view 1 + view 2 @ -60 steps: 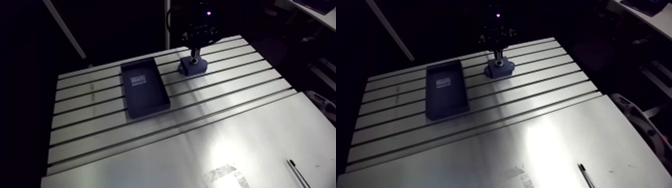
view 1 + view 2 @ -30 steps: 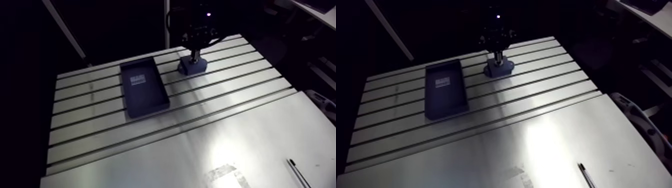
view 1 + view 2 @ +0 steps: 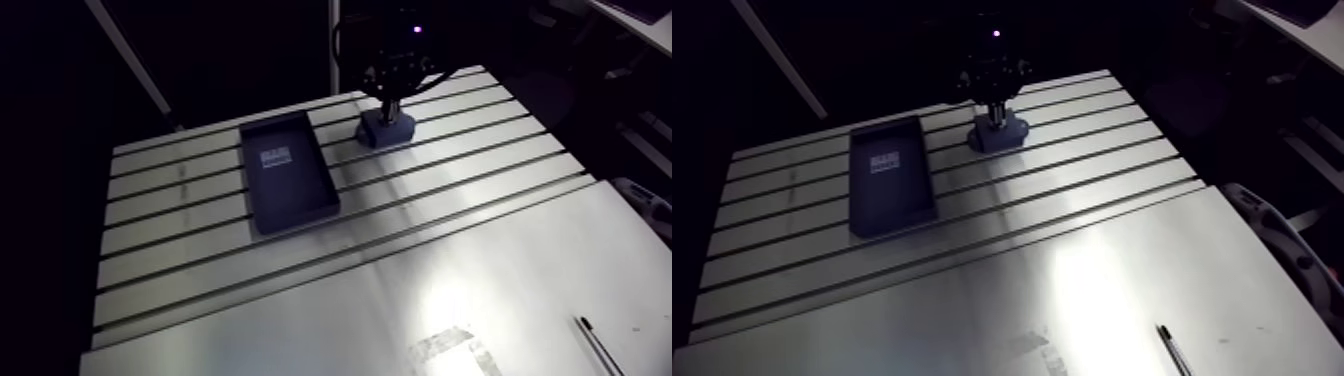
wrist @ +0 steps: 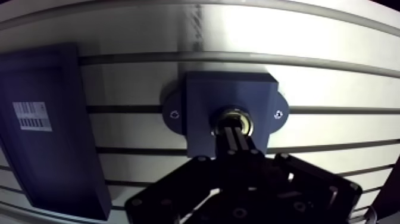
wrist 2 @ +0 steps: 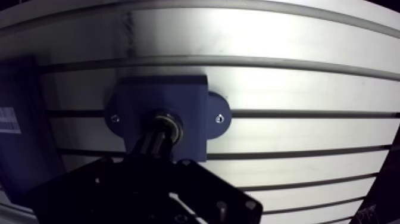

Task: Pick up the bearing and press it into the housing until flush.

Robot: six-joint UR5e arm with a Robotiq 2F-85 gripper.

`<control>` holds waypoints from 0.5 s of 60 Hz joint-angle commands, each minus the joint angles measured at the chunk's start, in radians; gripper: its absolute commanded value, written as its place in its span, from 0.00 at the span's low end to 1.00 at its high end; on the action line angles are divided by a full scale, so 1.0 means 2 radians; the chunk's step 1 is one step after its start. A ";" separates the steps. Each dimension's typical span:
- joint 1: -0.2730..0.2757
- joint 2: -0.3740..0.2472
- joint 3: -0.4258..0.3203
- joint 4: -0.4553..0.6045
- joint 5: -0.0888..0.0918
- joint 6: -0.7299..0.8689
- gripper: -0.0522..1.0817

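From where I stand, the pincer (image 4: 234, 132) comes straight down over the blue housing (image 4: 202, 101), which sits flat on the slotted worktop (image 4: 333, 89). Its two fingers are pressed together with no gap, and their tips rest on the bearing (image 4: 233, 112). The bearing sits in the round hole at the middle of the housing, its metal ring showing around the fingertips; whether it is level with the housing's top I cannot tell. A shallow dark tray (image 4: 59, 167) with a barcode label (image 4: 30, 115) lies beside the housing, not touching it. A pen (image 3: 597, 345) lies well apart, at the worktop's smooth near corner.
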 commanded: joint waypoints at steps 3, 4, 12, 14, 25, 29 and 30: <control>0.000 0.001 0.000 0.000 0.000 0.000 0.99; 0.000 0.001 0.000 0.000 -0.001 0.000 0.99; -0.001 0.003 0.000 -0.001 -0.001 0.000 0.99; -0.001 0.003 0.000 -0.001 -0.001 0.000 0.99; -0.001 0.003 -0.001 -0.001 -0.002 0.000 0.99; -0.001 0.003 -0.001 -0.001 -0.003 -0.001 0.99; -0.001 0.003 -0.001 -0.001 -0.003 -0.001 0.99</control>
